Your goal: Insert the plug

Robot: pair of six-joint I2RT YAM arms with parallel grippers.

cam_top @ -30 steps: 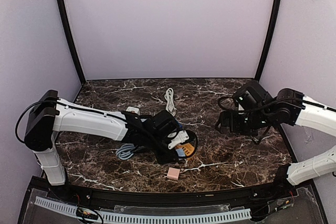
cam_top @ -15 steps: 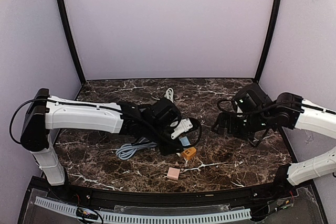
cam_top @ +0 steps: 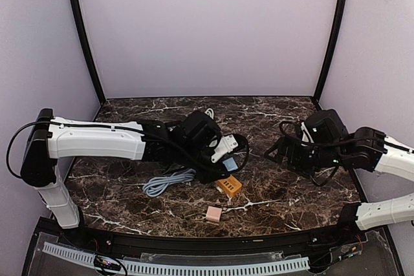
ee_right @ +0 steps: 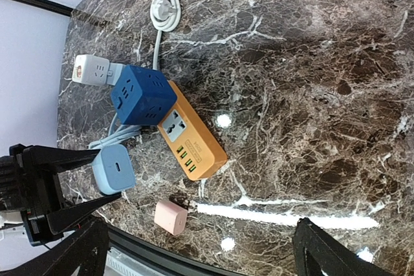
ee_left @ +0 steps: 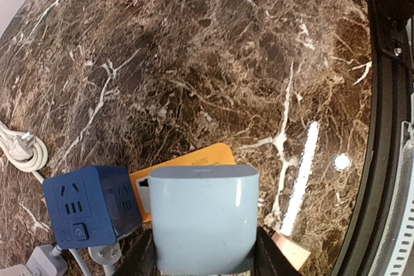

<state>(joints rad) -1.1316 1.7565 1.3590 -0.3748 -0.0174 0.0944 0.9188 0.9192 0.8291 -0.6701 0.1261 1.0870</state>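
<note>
Marble-patterned tabletop point(cam_top: 291, 192) carried all items but the pale blue plug. Right end effector point(cam_top: 277, 152) stood with its fingers spread wide. Left end effector point(ee_left: 206, 250) pinched the pale blue plug point(ee_left: 204, 214), held just beside the orange power strip point(ee_right: 192, 143) and blue cube socket point(ee_right: 142, 98). Pink adapter point(ee_right: 171, 216) lay near the front edge.
</note>
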